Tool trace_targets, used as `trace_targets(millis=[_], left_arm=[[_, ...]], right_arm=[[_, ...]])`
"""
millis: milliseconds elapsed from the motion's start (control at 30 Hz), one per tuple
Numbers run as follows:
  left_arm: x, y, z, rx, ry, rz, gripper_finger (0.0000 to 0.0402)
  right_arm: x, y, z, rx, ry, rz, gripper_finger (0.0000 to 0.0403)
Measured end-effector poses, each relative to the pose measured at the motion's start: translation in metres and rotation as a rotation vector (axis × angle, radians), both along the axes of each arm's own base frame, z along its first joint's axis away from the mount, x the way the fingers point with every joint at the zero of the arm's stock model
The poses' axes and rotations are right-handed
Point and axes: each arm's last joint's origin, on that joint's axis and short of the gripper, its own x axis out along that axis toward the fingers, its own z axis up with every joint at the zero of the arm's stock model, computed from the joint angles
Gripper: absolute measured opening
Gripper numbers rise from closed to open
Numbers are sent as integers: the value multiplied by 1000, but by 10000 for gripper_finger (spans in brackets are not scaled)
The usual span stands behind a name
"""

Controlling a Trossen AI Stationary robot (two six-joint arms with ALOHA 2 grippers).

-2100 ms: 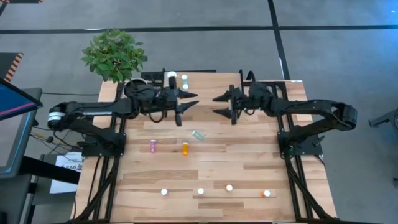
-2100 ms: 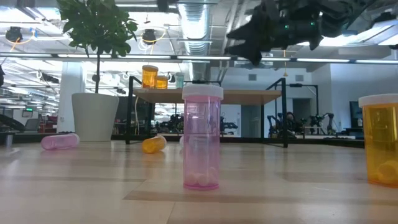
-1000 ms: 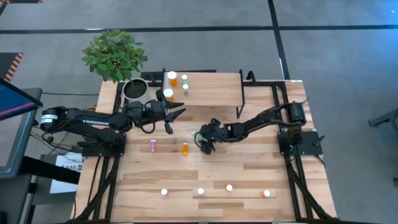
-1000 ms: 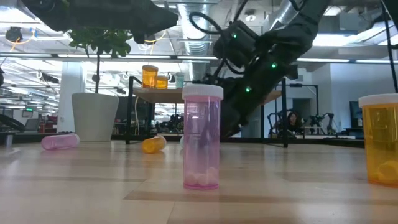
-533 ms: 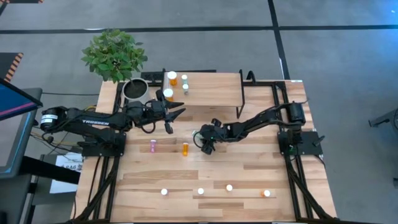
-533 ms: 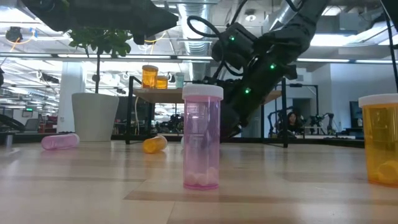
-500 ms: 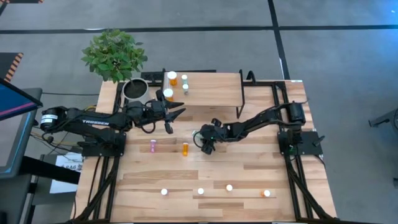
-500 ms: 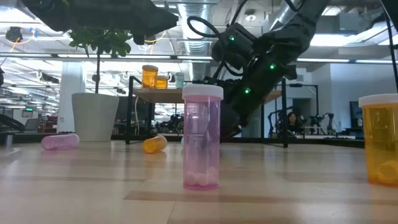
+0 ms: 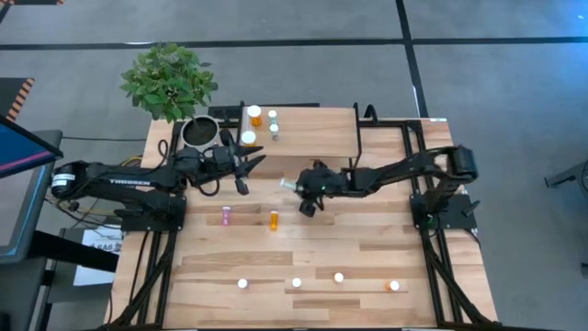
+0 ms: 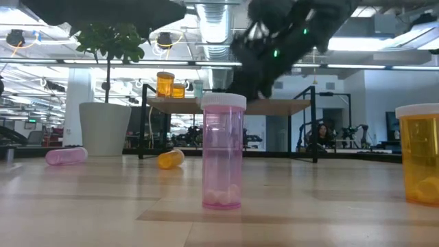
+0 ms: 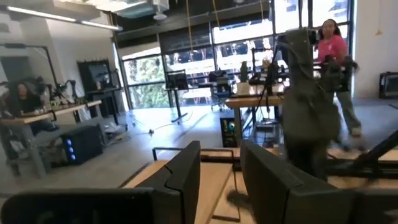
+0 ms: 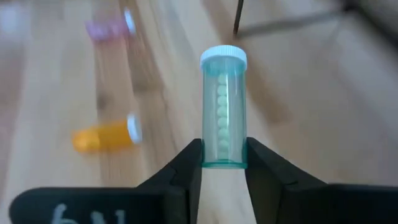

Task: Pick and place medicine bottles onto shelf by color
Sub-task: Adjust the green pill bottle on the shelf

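A pale teal medicine bottle (image 12: 222,99) with a white cap hangs above the table's middle, with my right gripper (image 12: 224,152) shut on it, just near of the shelf (image 9: 317,133). The shelf, a wood top on black legs, stands at the far edge and carries two orange bottles (image 9: 254,115) and two small bottles beside them. A pink bottle (image 9: 226,215) and an orange one (image 9: 273,220) lie on their sides on the table. My left gripper (image 9: 250,170) hovers open by the shelf's left end, nothing between its fingers (image 11: 186,180). My right gripper pinches the teal bottle's bottom end (image 12: 222,158) between its two fingers, one on each side. The fingers slant down from the table's right. The bottle sticks out ahead of them, in line with them, cap away from the gripper, lifted clear of the table.
Several bottles stand in a row near the front edge, among them a pink one (image 10: 223,151) and an orange one (image 10: 420,154). A potted plant (image 9: 168,81) in a white pot (image 9: 199,133) stands at the far left corner. The room beyond the table holds a person.
My right gripper has risen and gone toward the far edge and the shelf, taking along the teal bottle, which lay on the table and now hangs clear of it.
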Motion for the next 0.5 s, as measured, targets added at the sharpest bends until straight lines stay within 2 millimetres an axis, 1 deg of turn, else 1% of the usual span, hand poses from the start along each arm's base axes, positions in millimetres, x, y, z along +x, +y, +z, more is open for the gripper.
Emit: trace_targets(millis=[133,267,333,500], left_arm=[[-3,1,-2,-57,79,-14,123],[-2,6,6,-110,168,-19,157],[-2,7,11,-112,194,-17,174],[-1,7,23,-100,175,-20,201]], right_arm=[[-9,-8,32,-51,-92,6,131],[-18,-17,53,-90,-149,12,130],[-21,-22,60,-89,-191,30,127],[-28,-27,64,-85,-304,85,124]])
